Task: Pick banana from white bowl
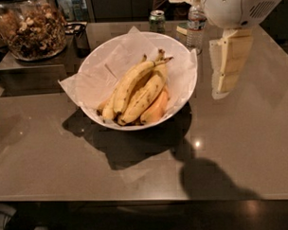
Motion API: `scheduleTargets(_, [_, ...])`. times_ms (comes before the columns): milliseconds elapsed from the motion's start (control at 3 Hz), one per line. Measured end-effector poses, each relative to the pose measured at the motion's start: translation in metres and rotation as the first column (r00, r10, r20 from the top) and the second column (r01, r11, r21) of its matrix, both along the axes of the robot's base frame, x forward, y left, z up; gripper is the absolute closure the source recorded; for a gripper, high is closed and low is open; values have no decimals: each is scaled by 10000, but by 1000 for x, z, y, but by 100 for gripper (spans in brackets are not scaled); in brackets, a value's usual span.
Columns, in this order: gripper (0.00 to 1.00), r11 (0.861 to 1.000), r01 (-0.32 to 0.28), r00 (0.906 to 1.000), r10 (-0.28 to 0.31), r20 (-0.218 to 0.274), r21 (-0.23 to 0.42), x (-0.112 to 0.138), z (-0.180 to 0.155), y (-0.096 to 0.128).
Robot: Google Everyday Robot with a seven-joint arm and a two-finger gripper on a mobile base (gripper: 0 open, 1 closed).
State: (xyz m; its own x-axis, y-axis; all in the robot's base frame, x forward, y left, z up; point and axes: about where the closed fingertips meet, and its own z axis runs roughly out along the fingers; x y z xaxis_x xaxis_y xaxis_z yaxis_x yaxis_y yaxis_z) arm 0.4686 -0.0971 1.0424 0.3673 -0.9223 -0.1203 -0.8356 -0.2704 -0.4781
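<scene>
Camera view: banana (133,81) lies diagonally on top of the fruit pile in the white bowl (180,113), centre frame, stem toward upper right. Gripper (223,89) hangs at upper right, above the surface (65,162), just right of the bowl rim, apart from the banana, holding nothing. Open or closed: open.

A rounded, glossy white plastic arm housing (240,7) is filling the upper right corner of the frame and is showing a patch of fine dark vent slits on its right side. Just below it, still in the upper right, a pale cream, slab-shaped gripper (223,88) is showing flat faces crossed by thin dark seams, with a lighter sheen along its lower end.
</scene>
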Motion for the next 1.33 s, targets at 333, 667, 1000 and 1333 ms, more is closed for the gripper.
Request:
scheduleTargets(333, [0,9976,-620,9974,607,384,321,21,7,14])
scheduleTargets(667, [0,9907,-1168,9916,1124,638,703,41,10,29])
scheduleTargets(1000, [0,9835,-1460,9884,1405,573,1070,49,6,40])
scheduleTargets(1333, [18,9833,-1467,9884,1412,568,1081,49,6,40])
